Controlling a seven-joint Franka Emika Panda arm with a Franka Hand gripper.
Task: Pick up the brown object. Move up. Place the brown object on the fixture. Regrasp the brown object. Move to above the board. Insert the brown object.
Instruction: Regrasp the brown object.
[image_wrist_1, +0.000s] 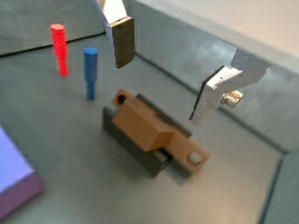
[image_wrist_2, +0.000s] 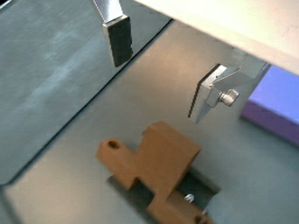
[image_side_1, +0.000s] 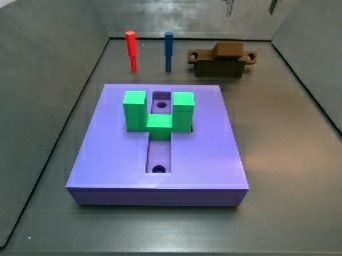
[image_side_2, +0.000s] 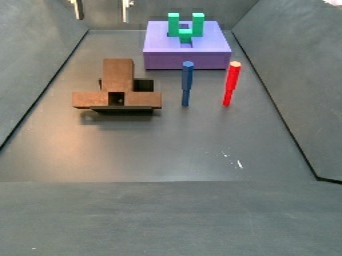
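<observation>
End effector (image_wrist_1: 176, 74) spread wide w/ nothing between plates, hanging above brown object (image_wrist_1: 149, 124). That obj: wood-brown, stepped shape, round hole at narrow end, resting atop dark fixture (image_wrist_1: 131, 146) directly below. Red peg (image_wrist_1: 59, 48) & blue peg (image_wrist_1: 90, 72) upright nearby; purple board (image_side_1: 120, 160) w/ green block (image_side_1: 158, 110) well apart.

One hand (image_wrist_1: 170, 70), two pegs (image_side_1: 132, 48), one board (image_side_1: 107, 150).
</observation>
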